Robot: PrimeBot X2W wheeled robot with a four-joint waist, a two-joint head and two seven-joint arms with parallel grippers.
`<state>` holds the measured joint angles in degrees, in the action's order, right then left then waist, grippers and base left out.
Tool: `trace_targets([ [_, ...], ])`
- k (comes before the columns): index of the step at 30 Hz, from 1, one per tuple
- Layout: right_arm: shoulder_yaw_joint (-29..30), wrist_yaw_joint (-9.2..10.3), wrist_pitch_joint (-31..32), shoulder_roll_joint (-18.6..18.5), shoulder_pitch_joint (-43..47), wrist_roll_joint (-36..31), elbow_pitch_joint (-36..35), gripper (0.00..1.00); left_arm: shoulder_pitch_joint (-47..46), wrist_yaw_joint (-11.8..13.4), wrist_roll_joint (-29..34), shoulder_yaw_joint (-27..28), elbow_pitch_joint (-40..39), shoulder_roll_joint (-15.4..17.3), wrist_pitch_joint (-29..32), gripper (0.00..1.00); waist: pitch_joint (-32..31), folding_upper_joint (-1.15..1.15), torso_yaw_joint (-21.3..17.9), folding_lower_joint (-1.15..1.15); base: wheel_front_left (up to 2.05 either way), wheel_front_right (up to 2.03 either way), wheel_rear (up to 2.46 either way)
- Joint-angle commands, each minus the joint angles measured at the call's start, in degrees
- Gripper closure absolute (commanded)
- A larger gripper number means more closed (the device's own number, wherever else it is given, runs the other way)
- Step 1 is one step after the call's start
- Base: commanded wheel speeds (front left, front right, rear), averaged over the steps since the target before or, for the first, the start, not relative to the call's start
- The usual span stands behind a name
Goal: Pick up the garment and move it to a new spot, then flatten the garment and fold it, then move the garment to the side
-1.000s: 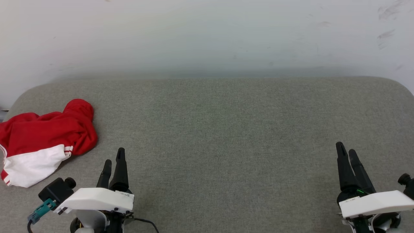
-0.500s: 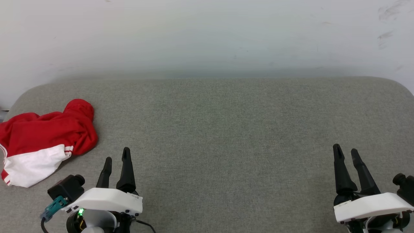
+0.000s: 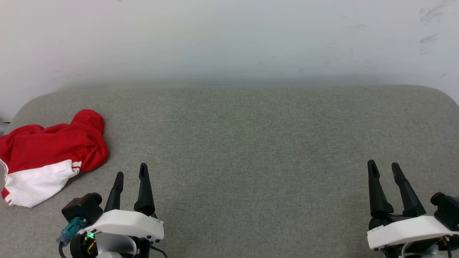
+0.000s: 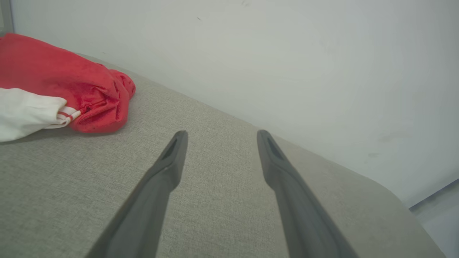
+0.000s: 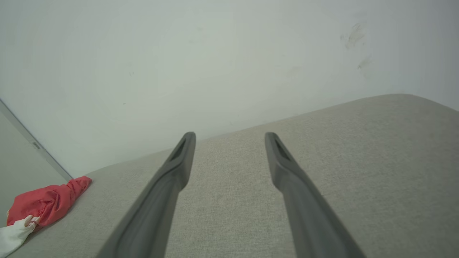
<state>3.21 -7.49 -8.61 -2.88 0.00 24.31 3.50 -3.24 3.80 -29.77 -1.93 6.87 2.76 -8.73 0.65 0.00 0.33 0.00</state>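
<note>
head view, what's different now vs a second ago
The left tool shifted slightly right, the right tool slightly left. Both sank a little in view and turned, so their fingers show further apart. Nothing was grasped or released. The garment lies unmoved on the grey cushion, and both tools are open and empty.

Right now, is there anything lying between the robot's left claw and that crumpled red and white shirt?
Nothing visible does. The left gripper is open, and the garment lies bunched to its left and a little ahead. Between them there is just bare grey cushion.
</note>
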Motion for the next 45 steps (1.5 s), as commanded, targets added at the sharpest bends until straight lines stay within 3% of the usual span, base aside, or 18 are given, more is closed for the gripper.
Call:
trace_targets([
  [1, -0.1, -0.01, -0.6, 0.0, -0.1, -1.8, -1.0, 0.0, 0.1, 0.3, 1.7, -0.4, -0.7, 0.1, -0.5, 0.0, 0.0, 0.0, 0.0, 0.0, 0.0, 0.0, 0.0],
  [28, 0.2, 0.0, -4.2, 0.0, 1.1, -15.5, -1.2, 0.0, 0.6, 1.5, 15.8, -2.4, 0.4, 0.1, -4.0, 0.0, 0.5, 0.0, 0.2, 0.0, 0.0, 0.0, 0.0],
  [45, 0.3, 0.01, -6.0, 0.0, 1.8, -20.7, -0.6, 0.0, 1.0, 1.7, 21.6, -3.2, 1.7, 0.2, -5.9, 0.0, 0.4, 0.0, 0.1, 0.0, 0.0, 0.0, 0.0],
])
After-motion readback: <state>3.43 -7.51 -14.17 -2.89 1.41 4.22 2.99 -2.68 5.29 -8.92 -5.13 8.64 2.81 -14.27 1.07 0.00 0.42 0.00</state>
